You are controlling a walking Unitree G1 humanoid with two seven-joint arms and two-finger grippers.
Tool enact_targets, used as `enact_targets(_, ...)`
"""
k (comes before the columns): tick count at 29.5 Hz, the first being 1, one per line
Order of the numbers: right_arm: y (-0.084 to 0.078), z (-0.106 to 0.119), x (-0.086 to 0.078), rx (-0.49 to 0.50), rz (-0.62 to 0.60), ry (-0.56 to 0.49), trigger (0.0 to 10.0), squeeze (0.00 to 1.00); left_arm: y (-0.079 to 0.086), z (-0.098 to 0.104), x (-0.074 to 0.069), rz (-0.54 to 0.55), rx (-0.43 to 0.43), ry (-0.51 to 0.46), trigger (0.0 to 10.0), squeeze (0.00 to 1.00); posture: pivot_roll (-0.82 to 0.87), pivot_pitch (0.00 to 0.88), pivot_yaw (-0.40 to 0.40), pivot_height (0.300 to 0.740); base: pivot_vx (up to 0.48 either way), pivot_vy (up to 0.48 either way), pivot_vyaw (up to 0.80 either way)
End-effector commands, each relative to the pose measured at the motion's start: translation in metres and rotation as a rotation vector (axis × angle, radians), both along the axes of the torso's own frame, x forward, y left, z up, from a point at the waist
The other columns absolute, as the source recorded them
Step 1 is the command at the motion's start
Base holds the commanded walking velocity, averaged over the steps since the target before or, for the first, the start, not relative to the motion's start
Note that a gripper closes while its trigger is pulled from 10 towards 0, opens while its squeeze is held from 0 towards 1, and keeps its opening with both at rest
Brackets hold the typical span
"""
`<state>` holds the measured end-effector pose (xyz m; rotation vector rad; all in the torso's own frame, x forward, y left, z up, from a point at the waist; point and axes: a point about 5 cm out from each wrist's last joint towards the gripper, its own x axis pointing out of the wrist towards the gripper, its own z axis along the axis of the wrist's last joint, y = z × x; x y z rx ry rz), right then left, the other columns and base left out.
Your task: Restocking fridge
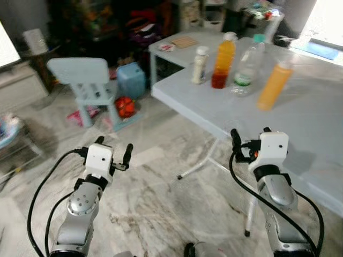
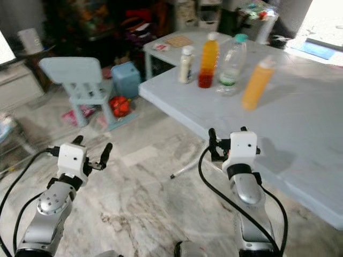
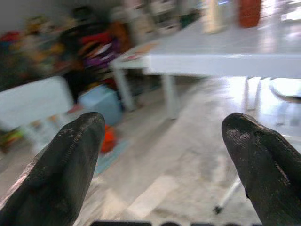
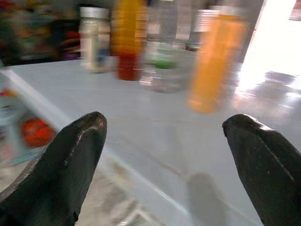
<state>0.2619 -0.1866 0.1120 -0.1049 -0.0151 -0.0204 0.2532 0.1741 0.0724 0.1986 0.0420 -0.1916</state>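
Four containers stand on a white table [image 1: 300,115]: a small white jar [image 1: 200,65], an orange-and-red bottle [image 1: 223,59], a clear water bottle [image 1: 249,65] with a green cap, and an orange juice bottle [image 1: 275,84] nearest me. My right gripper [image 1: 251,137] is open at the table's front edge, short of the bottles; through its wrist camera the orange juice bottle [image 4: 214,59] stands ahead between the fingers [image 4: 66,165]. My left gripper [image 1: 113,147] is open over the marble floor, empty.
A pale blue child's chair [image 1: 88,85] stands at the left, with a blue box [image 1: 131,79] and a red ball [image 1: 124,106] beside it. A smaller white table [image 1: 182,45] and dark clutter lie behind. The table's legs [image 1: 201,163] stand on the floor between my arms.
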Motion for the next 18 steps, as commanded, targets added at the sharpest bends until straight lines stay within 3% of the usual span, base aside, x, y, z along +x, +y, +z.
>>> enact_targets(1, -0.0054, 0.0049, 0.0033, -0.003, -0.015, -0.02, 10.0, 0.0, -0.0041, 0.001, 0.0, -0.015, -0.008, -0.003, 10.0, 0.0, -0.01, 0.0, 0.005, 0.74, 0.401, 0.0, -0.48)
enact_targets(4, -0.0058, 0.0049, 0.0033, -0.004, -0.016, -0.02, 10.0, 0.0, -0.0041, 0.0007, 0.0, -0.014, -0.009, -0.002, 10.0, 0.0, -0.01, 0.0, 0.004, 0.74, 0.401, 0.0, -0.43)
enact_targets(14, -0.0075, 0.0068, 0.0037, -0.026, -0.01, -0.026, 10.0, 0.0, -0.0044, -0.0003, 0.0022, -0.013, -0.02, 0.006, 10.0, 0.0, -0.02, 0.0, 0.002, 0.74, 0.444, 0.0, 0.0)
enact_targets(18, -0.0075, 0.0084, 0.0048, -0.035, -0.008, -0.035, 10.0, 0.0, -0.0054, -0.0014, 0.0032, -0.008, -0.034, 0.017, 10.0, 0.0, -0.02, 0.0, 0.001, 0.74, 0.399, 0.264, 0.0)
